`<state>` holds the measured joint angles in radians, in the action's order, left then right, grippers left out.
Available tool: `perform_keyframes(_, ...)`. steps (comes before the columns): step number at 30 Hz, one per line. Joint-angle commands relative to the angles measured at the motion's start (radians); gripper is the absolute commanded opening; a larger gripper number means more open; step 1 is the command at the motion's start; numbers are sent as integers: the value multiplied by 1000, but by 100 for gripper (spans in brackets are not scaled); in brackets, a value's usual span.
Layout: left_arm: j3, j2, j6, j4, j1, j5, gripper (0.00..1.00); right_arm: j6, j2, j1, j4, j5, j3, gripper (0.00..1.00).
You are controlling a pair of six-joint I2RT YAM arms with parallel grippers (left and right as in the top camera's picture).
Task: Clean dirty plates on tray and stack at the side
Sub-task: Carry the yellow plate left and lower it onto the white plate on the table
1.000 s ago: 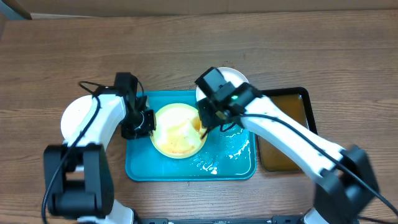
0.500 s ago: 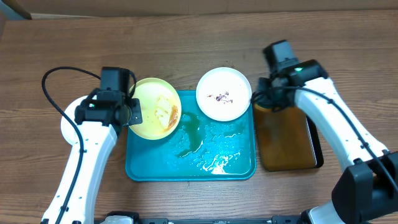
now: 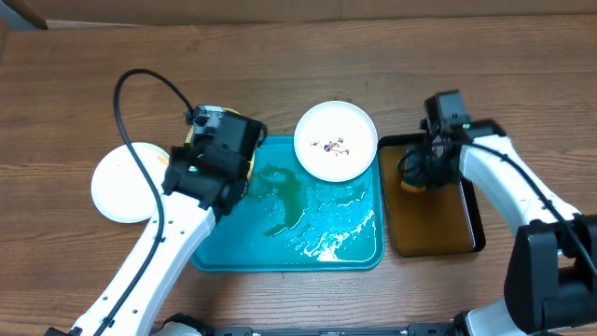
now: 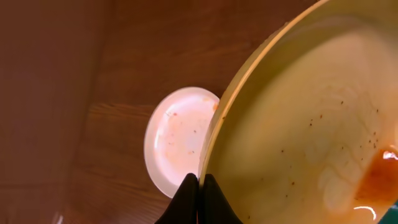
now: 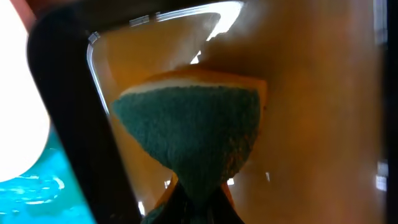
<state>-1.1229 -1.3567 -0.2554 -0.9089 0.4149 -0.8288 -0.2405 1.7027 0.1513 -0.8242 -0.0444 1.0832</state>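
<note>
Overhead, we note the blue tray (image 3: 284, 267) at the middle of the wooden table (image 3: 280, 75), its floor wet and glinting with a greenish streak near the centre.

The smeared white plate (image 3: 336, 140) sits at the tray's far right corner and overhangs the rim. It is round and shallow, with a small cluster of dark brown marks near its middle.

The other white plate (image 3: 119, 182) lies flat on the table to the left of the tray, apart from it. From the left wrist we see faint orange specks on it.

The left gripper (image 4: 198, 186) has its fingers pressed onto the rim of the yellow-green plate (image 4: 298, 124), pinching it at the edge. The plate is tilted. Its pale face carries scattered brown specks and an orange-brown smear low on the right. Overhead, this plate is mostly hidden under the arm, at the tray's far left corner.

The right gripper (image 5: 198, 202) pinches a sponge (image 5: 193, 130) with a green scouring face and an orange body. It holds the sponge over the black tray (image 3: 434, 224), which contains brownish liquid and lies just beside the blue tray on the right.
</note>
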Motion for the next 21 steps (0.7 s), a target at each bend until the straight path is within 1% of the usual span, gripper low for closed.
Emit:
perform_keyframes(1,-21,19,-2,18,51,-142,4,13,-6,0,67,-11,-85,4)
perform_keyframes(4,-21,19,47,48,91,-159,4,10,-6,0,148,-14,-156,4)
perform_keyframes(6,-21,17,59,64,112,-177,4,2,-6,0,189,-28,-182,4)
perform_keyframes(13,-21,16,77,66,138,-230,4,4,-6,0,224,-93,-152,4)
perform_keyframes(15,-21,16,82,64,140,-238,4,6,-6,0,187,-92,-108,4)
perform_keyframes(17,-21,16,96,63,143,-238,4,6,-6,-1,109,-92,-47,4)
perform_keyframes(21,-21,16,97,48,143,-253,4,5,-6,-1,-132,-92,93,4)
